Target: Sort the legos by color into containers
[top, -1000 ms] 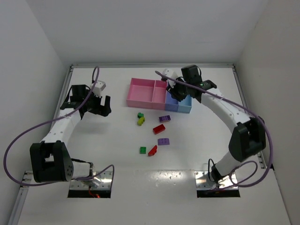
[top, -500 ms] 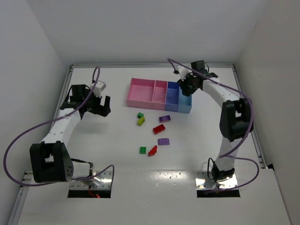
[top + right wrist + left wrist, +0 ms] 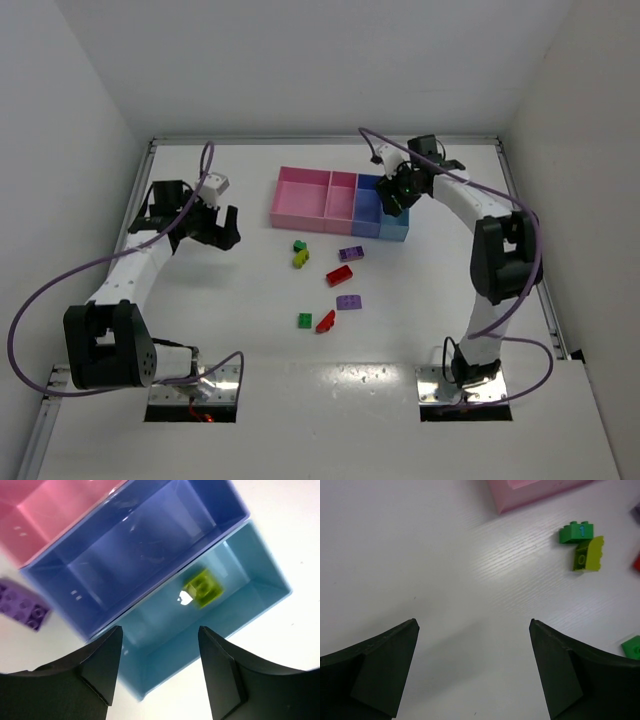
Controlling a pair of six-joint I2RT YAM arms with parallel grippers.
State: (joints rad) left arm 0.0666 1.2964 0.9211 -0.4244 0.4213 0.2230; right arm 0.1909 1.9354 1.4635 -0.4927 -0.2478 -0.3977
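Note:
The containers are a joined row: wide pink (image 3: 300, 195), narrower pink (image 3: 342, 198), blue-violet (image 3: 366, 212) and light blue (image 3: 397, 228). My right gripper (image 3: 393, 200) hangs open and empty over the light blue bin (image 3: 240, 605), where a yellow-green lego (image 3: 202, 589) lies. The blue-violet bin (image 3: 140, 545) looks empty. On the table lie dark green (image 3: 299, 245), yellow-green (image 3: 300, 259), purple (image 3: 351, 253), red (image 3: 339, 275), purple (image 3: 349, 301), green (image 3: 304, 320) and red (image 3: 325, 321) legos. My left gripper (image 3: 225, 228) is open and empty, left of them.
The left wrist view shows my left gripper (image 3: 473, 625) over bare table, with the green (image 3: 576, 531) and yellow-green (image 3: 588, 555) legos and a pink bin corner (image 3: 530, 490) ahead. White walls enclose the table on three sides.
The right arm changed posture, its elbow swinging up and inward, while its gripper stayed over the blue bins. The left arm has hardly moved. The legos on the table have not moved.

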